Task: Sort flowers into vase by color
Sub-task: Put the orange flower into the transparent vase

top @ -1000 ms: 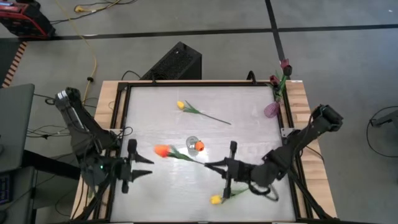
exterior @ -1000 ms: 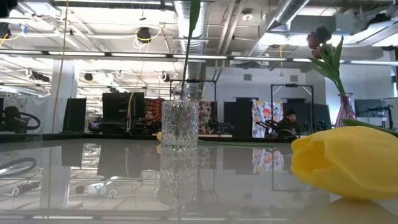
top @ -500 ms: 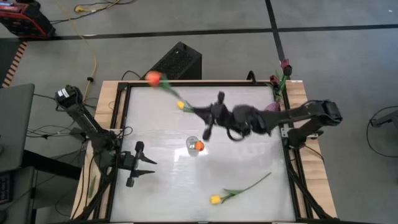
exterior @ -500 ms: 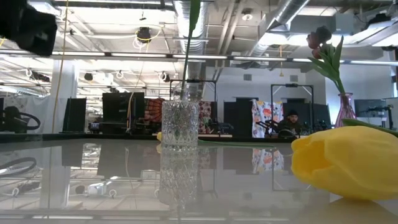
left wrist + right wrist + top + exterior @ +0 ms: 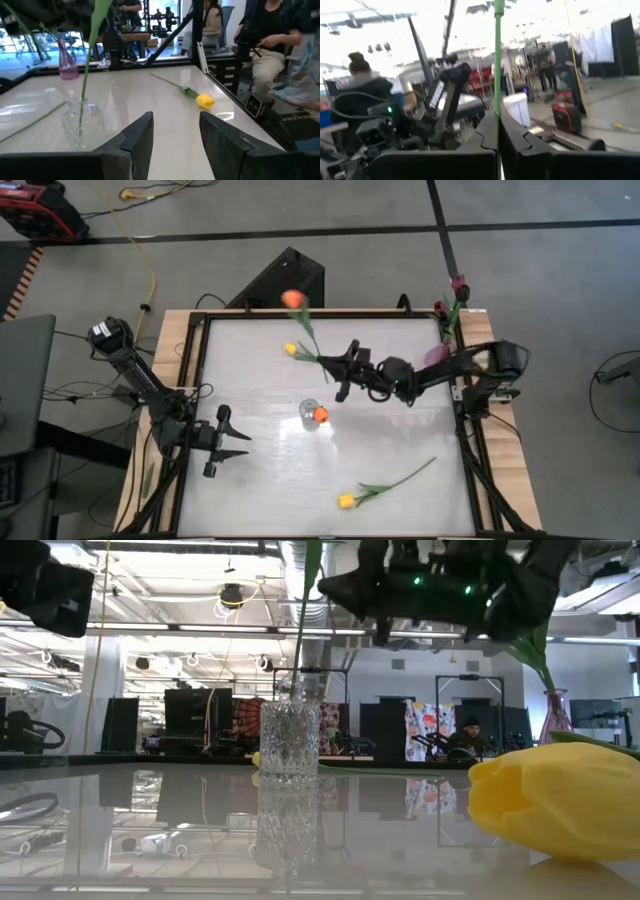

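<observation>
My right gripper (image 5: pixel 338 370) hangs above the far middle of the table, shut on an orange tulip (image 5: pixel 293 298) whose head points toward the far edge. A clear glass vase (image 5: pixel 310 416) stands mid-table with another orange tulip (image 5: pixel 321 414) in it; its stem (image 5: pixel 300 630) rises out of the vase (image 5: pixel 289 740). One yellow tulip (image 5: pixel 290 349) lies by the far side, and a second (image 5: pixel 347 501) lies near the front edge. A pink vase (image 5: pixel 437 357) at the far right corner holds maroon tulips (image 5: pixel 458 283). My left gripper (image 5: pixel 225 442) waits open at the near left. My right gripper pinches the orange tulip's green stem (image 5: pixel 497 95) between its two shut fingers (image 5: pixel 485 135), well away from the head. The fingers reach in about level from the table's right and lie across the stem. The tulip is lifted clear, its stem (image 5: pixel 312 340) slanting out beyond the fingers.
My right arm (image 5: pixel 450 370) stretches over the table's far right part, beside the pink vase. A black box (image 5: pixel 285 280) sits beyond the far edge. People (image 5: pixel 270 45) sit beyond the table. The near yellow tulip's head (image 5: pixel 555 800) fills the low view's right.
My right gripper has carried the orange tulip from the near middle of the table toward the far edge and turned. The tulip's head swung from beside the clear vase out past the far left corner, then back toward the middle of the far edge.
</observation>
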Tool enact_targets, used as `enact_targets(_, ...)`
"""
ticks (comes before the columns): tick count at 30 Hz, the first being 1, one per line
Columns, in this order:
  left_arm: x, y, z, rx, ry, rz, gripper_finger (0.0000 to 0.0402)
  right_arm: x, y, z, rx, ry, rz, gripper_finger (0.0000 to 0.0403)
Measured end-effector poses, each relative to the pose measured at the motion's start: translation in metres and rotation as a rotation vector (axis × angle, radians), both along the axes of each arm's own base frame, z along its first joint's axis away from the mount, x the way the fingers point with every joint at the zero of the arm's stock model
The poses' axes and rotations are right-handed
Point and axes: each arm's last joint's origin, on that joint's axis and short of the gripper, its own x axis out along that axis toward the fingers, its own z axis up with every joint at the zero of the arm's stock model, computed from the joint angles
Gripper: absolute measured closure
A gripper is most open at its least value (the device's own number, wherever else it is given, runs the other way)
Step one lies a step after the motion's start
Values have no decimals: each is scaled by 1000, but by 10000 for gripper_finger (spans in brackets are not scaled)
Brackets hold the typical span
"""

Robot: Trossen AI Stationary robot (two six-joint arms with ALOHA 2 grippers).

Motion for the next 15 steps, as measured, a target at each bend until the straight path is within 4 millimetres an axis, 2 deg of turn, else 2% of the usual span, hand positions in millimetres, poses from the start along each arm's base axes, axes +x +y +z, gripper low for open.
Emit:
enact_targets(4, 1, 1, 1, -11, -4, 15, 252, 9, 5, -26, 6, -84, 21, 380)
enact_targets(6, 2, 2, 0, -26, 0, 26, 252, 16, 7, -41, 15, -71, 32, 380)
enact_targets(12, 5, 5, 0, -32, 5, 46, 252, 43, 15, -61, 38, -43, 52, 380)
enact_targets(15, 6, 6, 0, -32, 5, 57, 252, 48, 20, -53, 8, -69, 59, 380)
